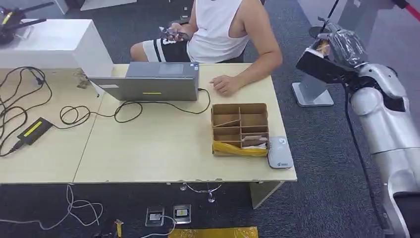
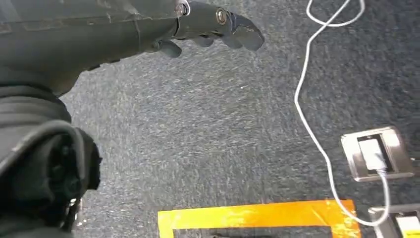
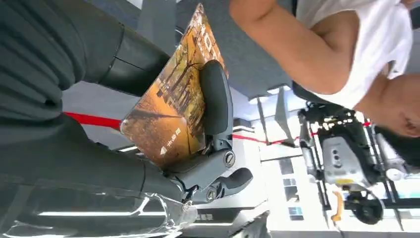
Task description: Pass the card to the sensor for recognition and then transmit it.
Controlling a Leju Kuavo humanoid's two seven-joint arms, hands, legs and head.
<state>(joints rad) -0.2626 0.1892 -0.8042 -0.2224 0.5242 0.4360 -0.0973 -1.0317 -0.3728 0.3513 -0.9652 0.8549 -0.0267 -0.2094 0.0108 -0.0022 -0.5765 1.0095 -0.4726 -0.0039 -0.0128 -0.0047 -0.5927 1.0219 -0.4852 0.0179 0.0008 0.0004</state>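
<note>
My right hand (image 1: 328, 55) is raised off the table's right side, level with its far edge. It grips an orange card (image 3: 168, 116) printed with an autumn scene, one dark finger (image 3: 216, 99) lying across the card's face. A sliver of the card (image 1: 322, 46) shows at the left of the hand in the head view. The grey-white sensor (image 1: 280, 152) lies flat at the table's front right corner, beside a cardboard divided box (image 1: 240, 126). My left hand (image 2: 213, 25) hangs over the carpet with its fingers stretched out and nothing in them.
A person sits behind the table (image 1: 163, 148), one hand (image 1: 225, 84) resting on it. A grey laptop (image 1: 151, 82), black cables (image 1: 74, 114) and an adapter (image 1: 33, 130) lie to the left. A metal stand base (image 1: 312, 94) sits on the floor right of the table. Floor sockets (image 2: 376, 153) and yellow tape (image 2: 257, 215) lie below.
</note>
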